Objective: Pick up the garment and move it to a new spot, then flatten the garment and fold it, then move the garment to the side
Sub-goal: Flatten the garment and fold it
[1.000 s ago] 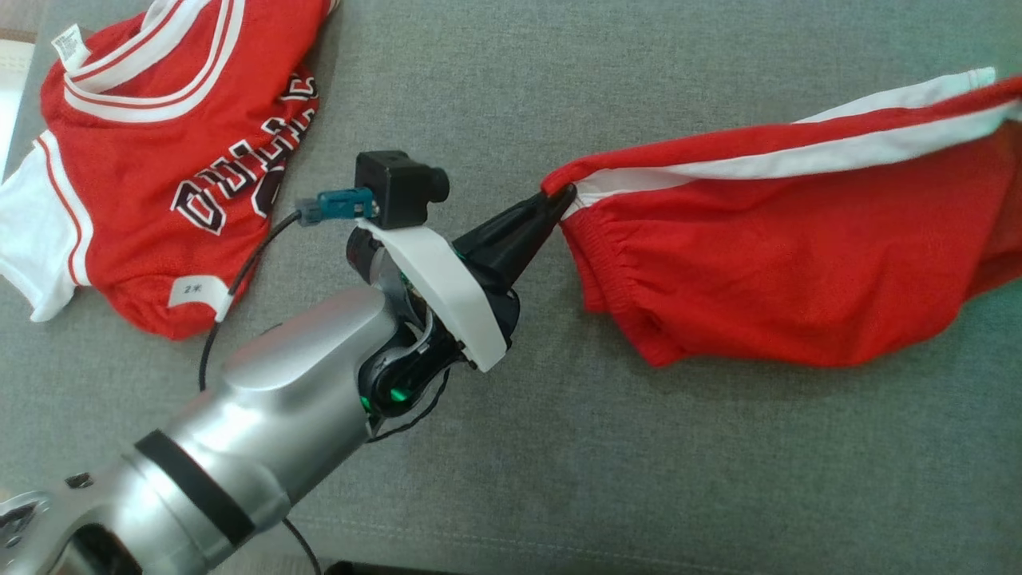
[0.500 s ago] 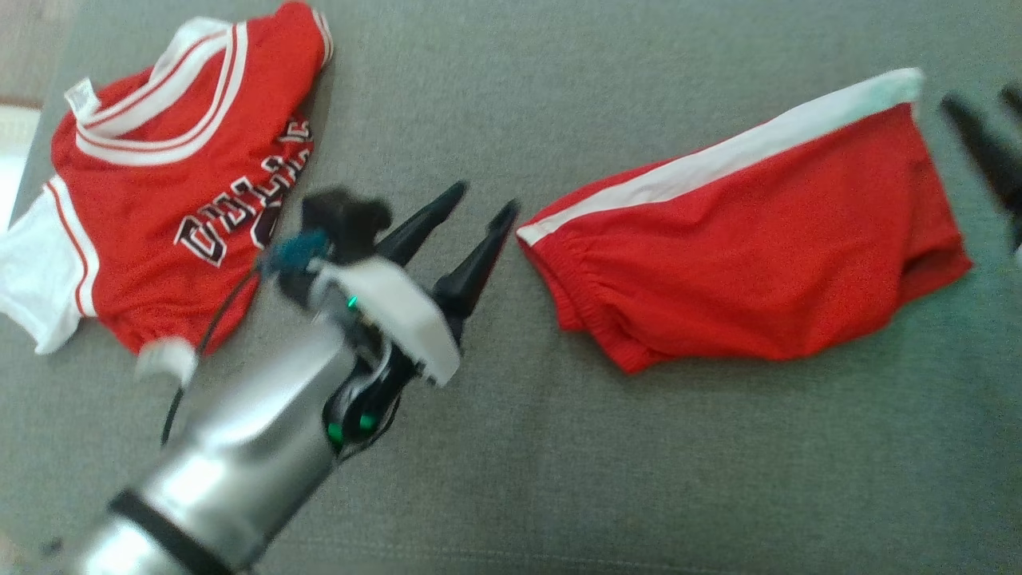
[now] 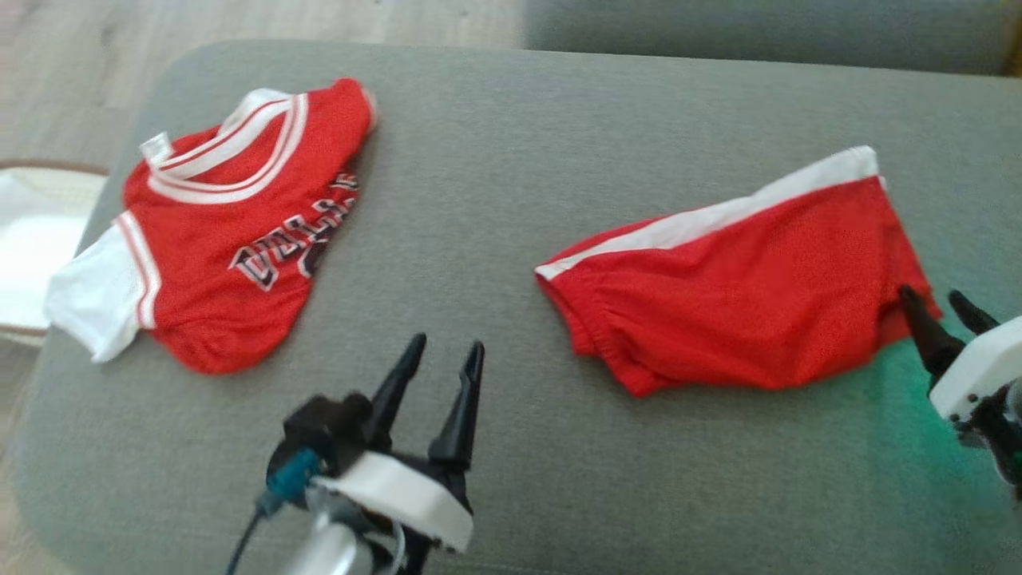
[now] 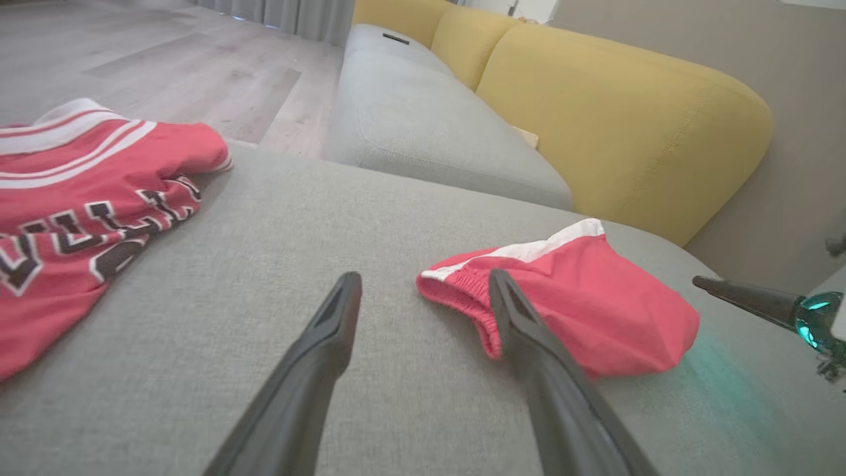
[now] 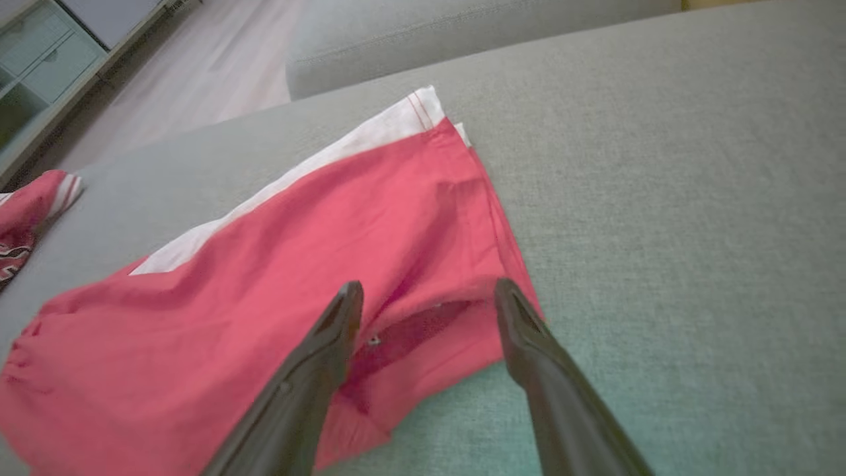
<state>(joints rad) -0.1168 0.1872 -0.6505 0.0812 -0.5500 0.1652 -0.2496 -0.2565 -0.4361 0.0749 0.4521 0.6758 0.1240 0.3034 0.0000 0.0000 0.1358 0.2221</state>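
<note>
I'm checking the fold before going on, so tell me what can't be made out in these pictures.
Jersey lettering: head view, blurred and partly folded under; left wrist view, cut by the left edge.
Shorts underside: hidden by their own top layer, every view.
Right hand body: head view, cut by the right edge.
White thing beside the cushion: head view, blurred and cut by the left edge.

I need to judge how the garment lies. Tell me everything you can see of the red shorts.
The red shorts look like thin sports fabric, with a white side stripe along the far edge and a gathered elastic waistband at the robot's left end. They lie flattish, slightly rumpled, on the grey cushion. A leg opening gapes at the right end, where the open right end effector hovers close; whether it touches is unclear.
</note>
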